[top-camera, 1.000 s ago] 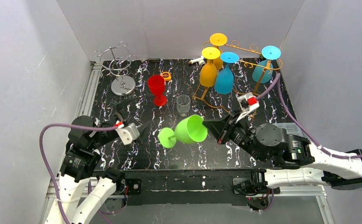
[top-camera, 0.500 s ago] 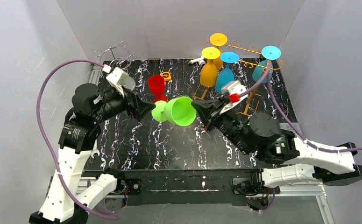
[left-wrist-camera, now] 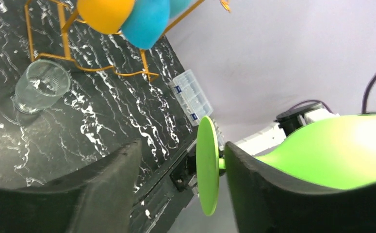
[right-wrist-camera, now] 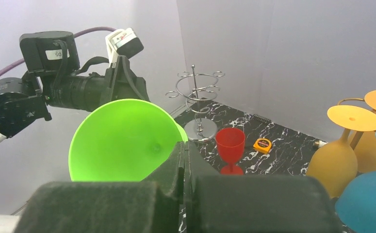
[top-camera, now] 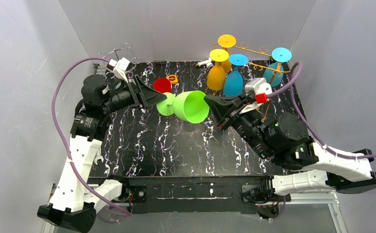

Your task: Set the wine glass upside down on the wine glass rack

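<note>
Currently the right gripper (top-camera: 210, 102) is pressed together on the rim of the green wine glass (top-camera: 190, 108), pinching the bowl wall. The glass is off the table (top-camera: 166, 155), on its side in the air mid-workspace, mouth toward the right arm, foot toward the left. The left gripper (top-camera: 157, 97) fingers are spread. The foot disc sits between them with a clear gap to one finger, so no clamp there. Past the glass: clear tumbler (left-wrist-camera: 40, 85) on the table, upright red glass (top-camera: 162, 85), orange tape measure (top-camera: 172, 78) just behind it. Far edge: silver rack (top-camera: 120, 56) at left, gold rack (top-camera: 257, 50) at right with yellow glass (top-camera: 216, 76) and blue glass (top-camera: 233, 83) hanging bowl-down.
</note>
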`<control>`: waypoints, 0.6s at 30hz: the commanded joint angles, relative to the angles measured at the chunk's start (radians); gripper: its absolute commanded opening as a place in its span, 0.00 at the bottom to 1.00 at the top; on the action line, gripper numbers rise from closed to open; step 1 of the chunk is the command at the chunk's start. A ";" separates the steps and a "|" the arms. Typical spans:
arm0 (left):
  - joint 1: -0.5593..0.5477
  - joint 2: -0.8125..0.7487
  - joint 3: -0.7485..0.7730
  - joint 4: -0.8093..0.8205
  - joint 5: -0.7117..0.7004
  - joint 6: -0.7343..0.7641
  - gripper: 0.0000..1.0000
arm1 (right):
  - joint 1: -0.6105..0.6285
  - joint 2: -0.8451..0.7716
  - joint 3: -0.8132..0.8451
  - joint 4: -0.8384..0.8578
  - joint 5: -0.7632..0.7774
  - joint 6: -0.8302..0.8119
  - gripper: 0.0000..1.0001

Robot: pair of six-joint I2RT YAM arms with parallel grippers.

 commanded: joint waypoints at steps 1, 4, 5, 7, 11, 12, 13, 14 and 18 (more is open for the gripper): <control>0.009 0.005 -0.022 0.120 0.140 -0.145 0.53 | 0.004 -0.032 -0.016 0.123 0.004 -0.029 0.01; 0.012 0.021 -0.004 0.129 0.180 -0.179 0.46 | 0.004 -0.031 -0.028 0.146 0.000 -0.036 0.01; 0.012 0.019 0.002 0.135 0.178 -0.178 0.45 | 0.004 -0.029 -0.026 0.147 0.000 -0.038 0.01; 0.012 0.020 0.014 0.132 0.180 -0.178 0.45 | 0.004 -0.022 -0.023 0.156 -0.002 -0.045 0.01; 0.013 0.006 0.011 0.135 0.189 -0.161 0.51 | 0.004 0.001 -0.005 0.153 -0.005 -0.060 0.01; 0.012 0.001 0.011 0.134 0.184 -0.148 0.44 | 0.004 0.008 0.002 0.152 -0.008 -0.062 0.01; 0.012 -0.005 0.013 0.133 0.182 -0.128 0.32 | 0.004 0.014 0.007 0.151 -0.009 -0.063 0.01; 0.013 -0.008 0.016 0.124 0.180 -0.107 0.22 | 0.004 0.019 0.010 0.152 -0.008 -0.064 0.01; 0.012 -0.023 0.022 0.106 0.172 -0.036 0.00 | 0.004 0.041 0.015 0.154 -0.015 -0.064 0.01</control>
